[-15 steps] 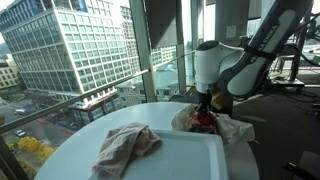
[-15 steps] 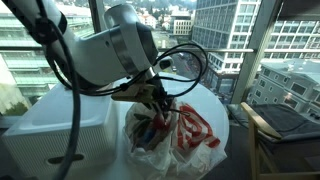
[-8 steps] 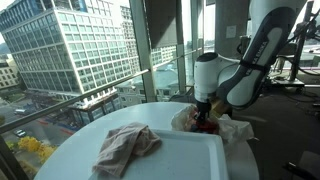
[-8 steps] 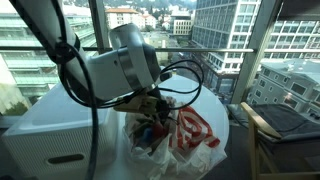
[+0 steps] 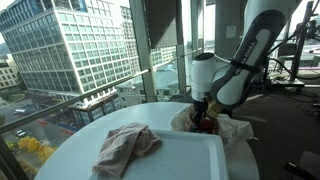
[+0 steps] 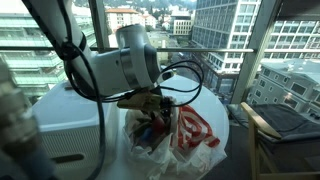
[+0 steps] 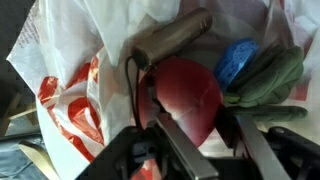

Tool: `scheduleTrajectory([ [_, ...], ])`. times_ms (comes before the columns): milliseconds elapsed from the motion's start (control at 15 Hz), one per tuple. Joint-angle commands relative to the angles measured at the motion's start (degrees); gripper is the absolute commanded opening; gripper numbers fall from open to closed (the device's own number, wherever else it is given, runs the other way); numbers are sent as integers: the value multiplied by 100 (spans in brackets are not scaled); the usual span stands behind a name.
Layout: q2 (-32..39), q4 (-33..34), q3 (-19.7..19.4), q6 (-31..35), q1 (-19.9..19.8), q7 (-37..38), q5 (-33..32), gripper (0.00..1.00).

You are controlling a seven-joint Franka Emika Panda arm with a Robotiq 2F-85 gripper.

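- Gripper (image 7: 200, 122): jaws stand apart, nothing clamped betw. them. Fingers (image 7: 180, 150) enter from bottom edge of wrist view, tips pointing into the bag mouth.
- Bag (image 7: 60, 60): white plastic w/ red print, mouth open, crumpled. In an exterior view it lies at the far edge of the table (image 5: 190, 160), under the arm (image 5: 240, 60).
- Red item (image 7: 190, 90): round, smooth, inside bag, directly ahead of the fingertips and roughly centred betw. them. Contact w/ fingers: cannot tell.
- Cylinder (image 7: 170, 38): grey-brown, lying tilted across the top of the red item, inside bag.
- Blue item (image 7: 237, 60): inside bag, just beside the red item on its right in the wrist view. Shape unclear.
- Green fabric (image 7: 275, 80): bunched, touching the blue item, at the right edge of the bag contents.
- Exterior check: gripper (image 5: 203, 118) points straight down into the bag (image 5: 235, 128); tips hidden by the plastic. Same in the opposite angle: gripper (image 6: 150, 108) sunk in the bag (image 6: 190, 135), red print facing camera, mixed contents showing at the mouth.
- Cloth (image 5: 127, 145): pale, crumpled, lying over the edge of the white box's top, well apart from the bag, nearer the camera.
- Surroundings: full-height windows behind the table; building (image 5: 70, 40) outside.
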Motion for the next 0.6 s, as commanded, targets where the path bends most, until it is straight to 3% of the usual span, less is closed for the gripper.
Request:
scheduleTrajectory([
  [0, -435, 6, 291, -353, -17, -299, 351, 81],
  [133, -737, 52, 297, -637, 99, -170, 199, 96],
  [200, -900, 73, 332, -834, 135, -183, 172, 99],
  [267, -1043, 112, 347, -1089, 207, -130, 107, 100],
  [333, -1275, 41, 64, -1212, 564, -226, 128, 100],
  [533, -1629, -40, 268, -854, 666, -545, 338, 100],
])
